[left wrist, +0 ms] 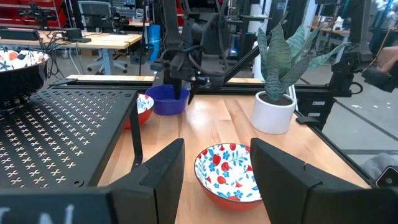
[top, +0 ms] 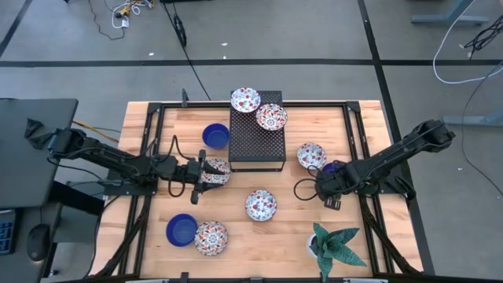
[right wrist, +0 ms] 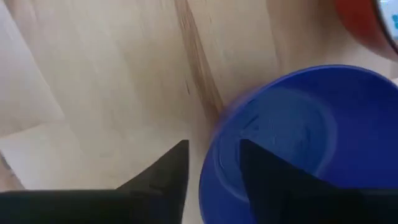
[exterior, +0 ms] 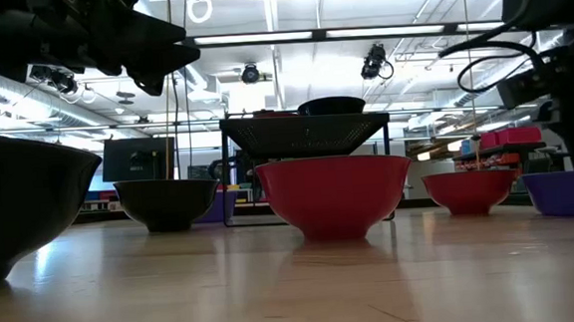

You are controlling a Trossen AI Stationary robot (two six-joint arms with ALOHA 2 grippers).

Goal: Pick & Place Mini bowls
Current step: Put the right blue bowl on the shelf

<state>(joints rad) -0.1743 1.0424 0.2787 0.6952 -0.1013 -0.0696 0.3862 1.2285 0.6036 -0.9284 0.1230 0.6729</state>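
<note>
I count two bowls (top: pixel 271 117) on the black rack (top: pixel 256 149) at upper centre, seven left on the table, with the right gripper (right wrist: pixel 213 163) spread astride a blue bowl's (right wrist: pixel 292 137) rim, the left gripper (left wrist: pixel 214 165) spread.

Nine mini bowls around the black perforated stand (top: pixel 257 131), all upright: two floral (top: pixel 245 100) on it, blue (top: pixel 215 136) at its left, one floral and one blue at its right, one floral at its left front corner, the rest in front
</note>
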